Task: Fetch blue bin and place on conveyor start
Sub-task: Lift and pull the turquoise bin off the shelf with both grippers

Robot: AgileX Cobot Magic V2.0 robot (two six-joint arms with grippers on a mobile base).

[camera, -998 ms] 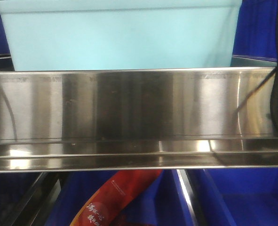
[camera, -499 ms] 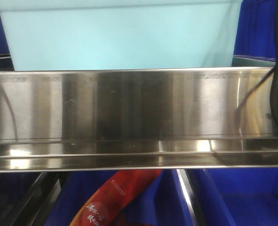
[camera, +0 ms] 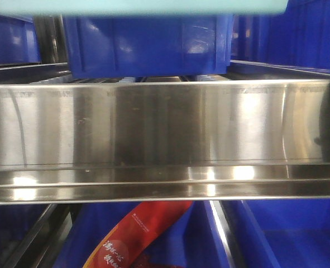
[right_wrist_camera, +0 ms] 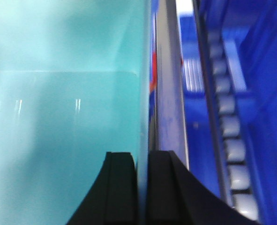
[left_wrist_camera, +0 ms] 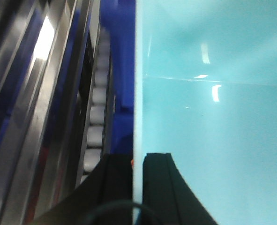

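Note:
The pale cyan blue bin (camera: 142,6) shows only as a strip of its underside along the top edge of the front view, raised above the shelf. Its inside (left_wrist_camera: 213,117) fills the right of the left wrist view, where my left gripper (left_wrist_camera: 137,159) is shut on its left wall, one finger on each side. The tub's inside (right_wrist_camera: 58,117) also fills the left of the right wrist view. There my right gripper (right_wrist_camera: 142,157) is shut on the right wall. The conveyor start is out of view.
A shiny steel shelf rail (camera: 165,139) spans the front view. Dark blue crates (camera: 145,47) stand behind it on roller tracks (left_wrist_camera: 95,112), with more rollers (right_wrist_camera: 229,126) and crates to the right. A red packet (camera: 137,234) lies in a crate below.
The cyan tub has risen from the shelf, from filling the top of the front view to a thin strip at its edge, uncovering the dark blue crate behind it.

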